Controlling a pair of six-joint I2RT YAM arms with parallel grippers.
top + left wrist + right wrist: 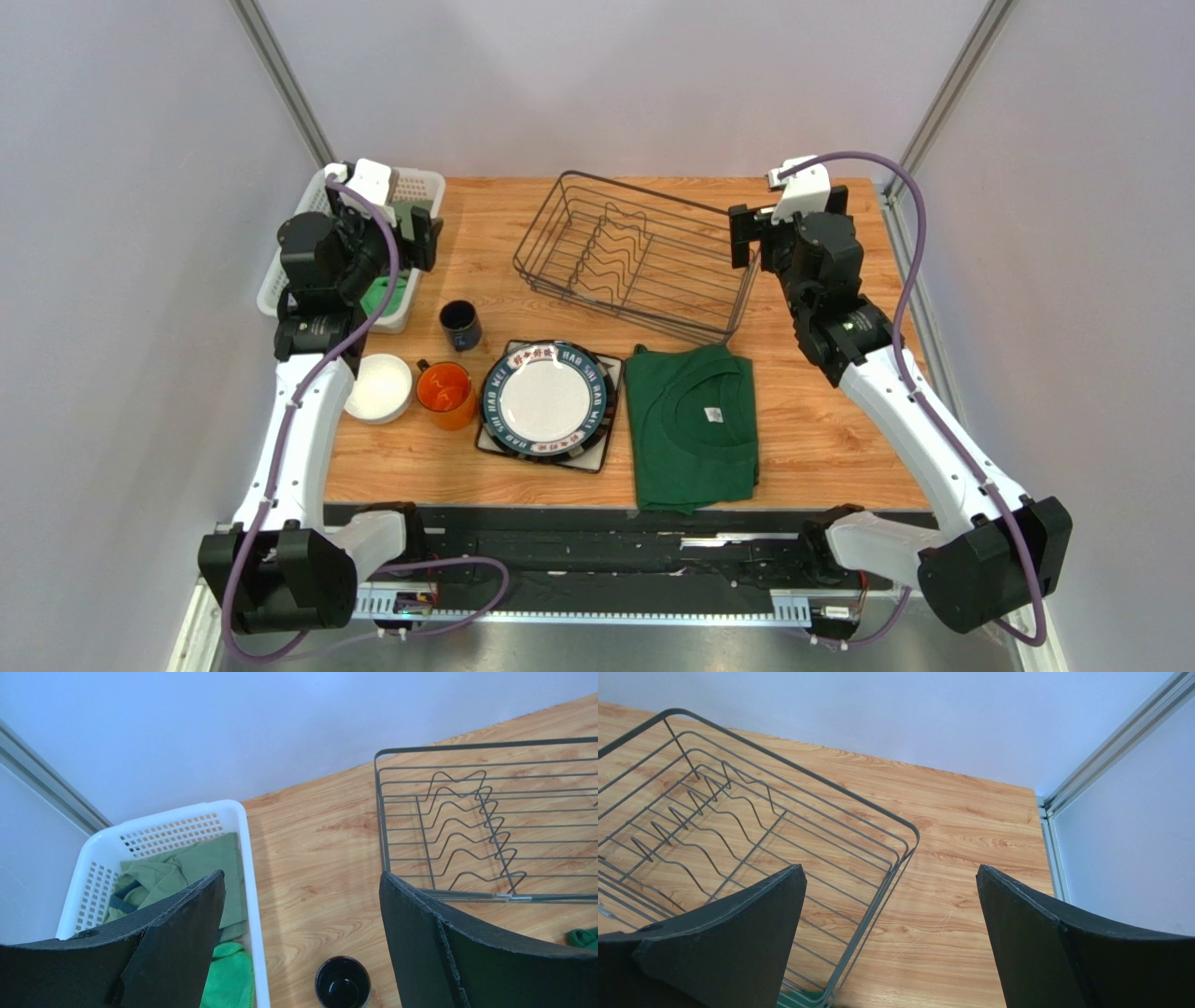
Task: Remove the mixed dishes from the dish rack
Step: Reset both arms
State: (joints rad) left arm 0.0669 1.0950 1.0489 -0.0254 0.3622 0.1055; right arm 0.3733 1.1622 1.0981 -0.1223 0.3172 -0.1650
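Dish rack [634,256] long axis crosswise, left fingers [175,931] spread, right fingers [738,924] spread

Wide-spread left gripper [300,878] frames a dark mug [342,983] between white basket [251,882] and dish rack [449,827]

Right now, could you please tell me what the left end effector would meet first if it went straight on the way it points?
Most likely the pale back wall, beyond the white basket and the dish rack, though depth is unclear.
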